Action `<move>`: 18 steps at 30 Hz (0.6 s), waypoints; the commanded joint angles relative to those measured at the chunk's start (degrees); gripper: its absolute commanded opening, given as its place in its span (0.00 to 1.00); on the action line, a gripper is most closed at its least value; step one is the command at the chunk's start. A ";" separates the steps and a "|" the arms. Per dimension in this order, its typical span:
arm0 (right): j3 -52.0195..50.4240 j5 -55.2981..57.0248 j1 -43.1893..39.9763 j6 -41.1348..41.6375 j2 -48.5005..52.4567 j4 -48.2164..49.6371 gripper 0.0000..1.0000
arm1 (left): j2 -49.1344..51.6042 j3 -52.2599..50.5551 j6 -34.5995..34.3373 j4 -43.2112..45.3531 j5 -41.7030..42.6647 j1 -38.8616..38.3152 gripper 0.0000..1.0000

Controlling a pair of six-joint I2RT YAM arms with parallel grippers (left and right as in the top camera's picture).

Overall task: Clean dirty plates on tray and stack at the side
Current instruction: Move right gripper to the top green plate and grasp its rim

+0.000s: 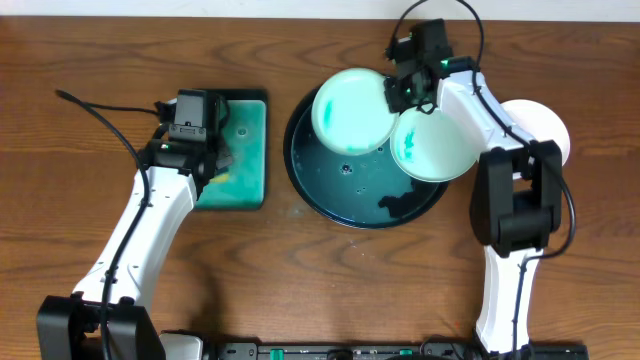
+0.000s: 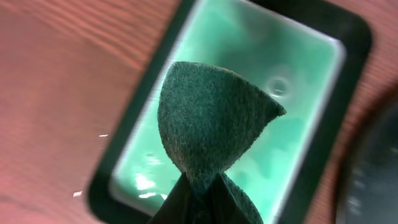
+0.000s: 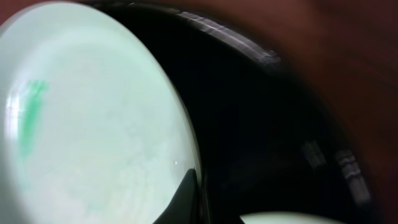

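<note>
**Two smeared plates at the black pan, a third out on the counter**

We see a dark-brown wood-grain counter (image 1: 100,60) carrying everything. At its middle sits the black pan (image 1: 350,190), round, shallow and low-rimmed, its bottom glossy and wet with dark teal streaks and a few droplets.

To the left of the pan lies a rectangular teal tray (image 1: 250,130) with a dark rim. The left wrist view shows pale green liquid pooled in it.

The first plate (image 1: 350,110) is small, round and white with a pale teal tint. It sits over the pan's upper left part. From the right wrist we see its raised rim and a green streak near one edge.

The second plate (image 1: 440,155) lies over the pan's right side and reaches out past its rim. A teal-green smear runs along its inner left wall.

The third plate (image 1: 550,120) rests on the bare counter right of the pan, partly hidden behind the right arm, and looks plain white.

The left fingers (image 2: 174,208) hang over the teal tray, pinched narrow on a dark green scouring pad (image 2: 211,130), which stands folded into a cone.

The right fingers (image 3: 185,193) are at the first plate's rim, beside the second plate. They grip that rim.
</note>
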 commanded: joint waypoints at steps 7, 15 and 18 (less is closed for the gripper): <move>-2.43 -2.71 3.17 -0.37 -1.88 -6.14 0.01 | -0.02 -0.11 2.58 2.84 14.97 0.07 0.07; -8.26 -1.60 2.97 -0.35 -1.57 -0.96 0.01 | -0.02 -0.11 2.38 3.26 17.55 -1.29 0.07; -9.73 -1.84 3.02 -0.35 -1.57 0.74 0.09 | -0.02 -0.11 2.12 4.44 19.17 -2.80 0.07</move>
